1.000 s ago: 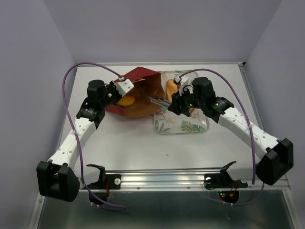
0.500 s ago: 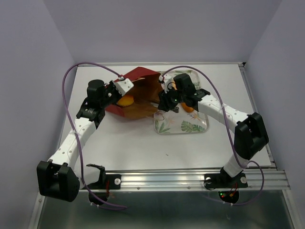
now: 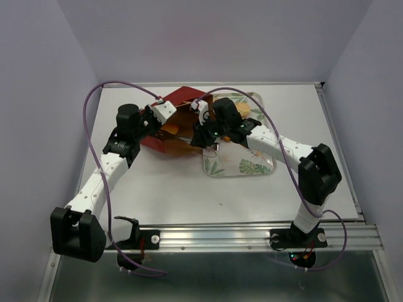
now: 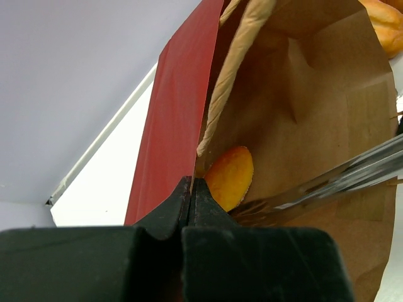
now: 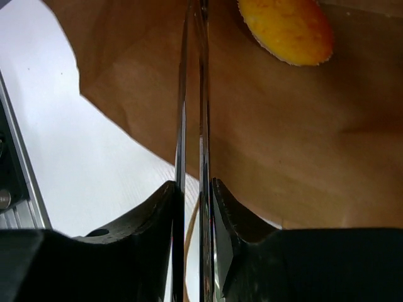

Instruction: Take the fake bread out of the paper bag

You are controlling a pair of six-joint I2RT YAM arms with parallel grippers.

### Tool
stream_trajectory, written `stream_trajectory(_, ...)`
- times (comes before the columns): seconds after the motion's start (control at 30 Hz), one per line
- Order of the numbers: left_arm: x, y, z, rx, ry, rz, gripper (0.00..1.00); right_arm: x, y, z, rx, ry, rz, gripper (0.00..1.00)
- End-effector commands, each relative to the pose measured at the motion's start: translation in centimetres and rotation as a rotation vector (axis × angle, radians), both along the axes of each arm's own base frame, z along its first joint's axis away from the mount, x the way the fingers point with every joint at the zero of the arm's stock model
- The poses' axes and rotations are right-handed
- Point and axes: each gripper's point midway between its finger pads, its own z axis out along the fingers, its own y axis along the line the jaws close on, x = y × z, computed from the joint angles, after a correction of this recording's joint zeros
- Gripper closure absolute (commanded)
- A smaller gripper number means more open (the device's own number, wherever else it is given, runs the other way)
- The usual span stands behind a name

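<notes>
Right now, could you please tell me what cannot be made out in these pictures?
- Whether the metal tongs grip the orange bread piece: tips blurred in the left wrist view, cut off at the top edge in the right wrist view.
- Other bread in the paper bag: hidden by its walls.
- What lies on the tray: mostly covered by the right arm in the top view.

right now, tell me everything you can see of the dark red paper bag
The dark red paper bag lies on its side on the white table, mouth facing right, brown kraft inside, a twisted paper handle showing. The left hand pinches its rim. An orange bread piece lies inside; slim metal tongs reach in.
</notes>
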Motion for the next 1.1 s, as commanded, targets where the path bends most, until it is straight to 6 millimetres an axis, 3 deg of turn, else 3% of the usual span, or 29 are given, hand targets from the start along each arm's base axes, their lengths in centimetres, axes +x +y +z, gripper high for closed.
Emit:
stream_trajectory(0.0,0.3,-0.5,1.6,-0.052,-0.034,0.003,1.0,2.1,3.1,1.8,0.097,-0.054,-0.001,0.68)
stream_trajectory(0.23,0.3,-0.4,1.6,-0.05,-0.033,0.013,1.0,4.6,5.1,1.1,0.113,-0.02,-0.046,0.78)
stream_trajectory(0.33,0.4,-0.3,1.5,-0.05,-0.029,0.015,1.0,4.5,5.6,0.8,0.109,-0.027,-0.034,0.8)
stream_trajectory(0.47,0.4,-0.5,1.4,-0.061,-0.021,0.013,1.0,5.3,6.2,-0.6,0.085,-0.003,-0.078,0.86)
stream_trajectory(0.6,0.4,-0.5,1.4,-0.067,-0.016,0.018,1.0,7.5,6.1,-3.1,0.003,0.0,-0.19,0.94)
stream_trajectory(0.77,0.1,-0.3,1.4,-0.055,-0.012,0.017,1.0,9.6,5.1,-4.2,-0.103,-0.048,-0.297,0.99)
stream_trajectory(0.9,-0.3,0.0,1.2,-0.02,-0.014,0.007,1.0,10.9,1.8,-3.7,-0.198,-0.099,-0.461,0.99)
stream_trajectory(1.07,-1.2,-0.1,0.9,0.025,-0.023,-0.057,1.0,9.9,-2.0,-4.3,-0.265,-0.103,-0.576,0.99)
